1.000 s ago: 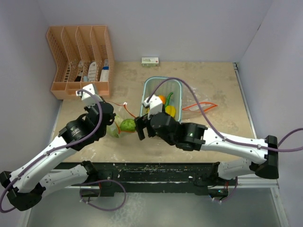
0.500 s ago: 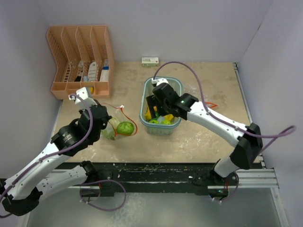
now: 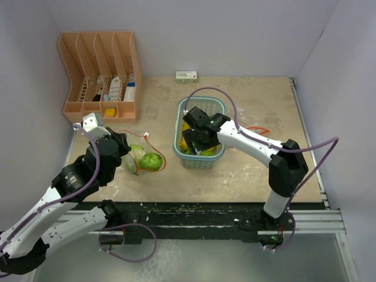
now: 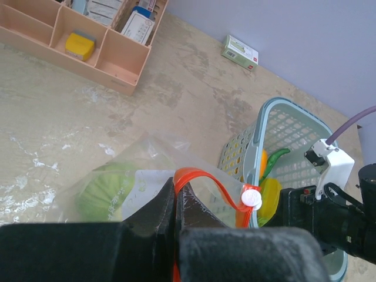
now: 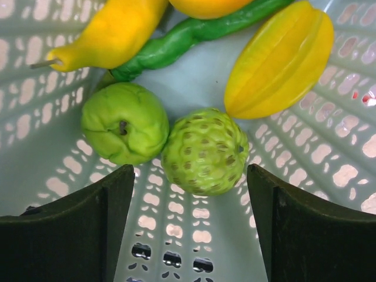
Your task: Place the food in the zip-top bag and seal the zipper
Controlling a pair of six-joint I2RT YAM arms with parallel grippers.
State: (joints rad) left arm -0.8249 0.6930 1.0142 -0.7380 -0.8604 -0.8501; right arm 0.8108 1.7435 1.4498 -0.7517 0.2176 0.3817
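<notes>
While my left gripper (image 4: 176,194) is pinched shut on the red zipper edge (image 4: 202,179) of the zip-top bag (image 4: 138,155), the bag lies on the table (image 3: 252,170), near the orange rack (image 3: 100,70). Two round green cabbages (image 3: 151,161) lie at the bag, touching each other. One shows through the clear plastic. The other sits by the red edge, and I cannot tell if it is all the way in. A small white slider (image 4: 251,198) sits on the zipper.

My right gripper (image 5: 189,176) is down inside the light blue basket (image 3: 177,126), which stands just right of the bag. Its two fingers are spread wide and hold nothing. A bumpy green fruit (image 5: 202,150) lies below the gap between them. A smooth green fruit (image 5: 123,120) touches its left side. Past those I see a yellow star fruit (image 5: 282,59), a thin green chili (image 5: 194,35), a yellow pear (image 5: 111,29) and a bit of an orange fruit (image 5: 205,4).

A little white and green box (image 3: 186,75) lies by the back wall.
</notes>
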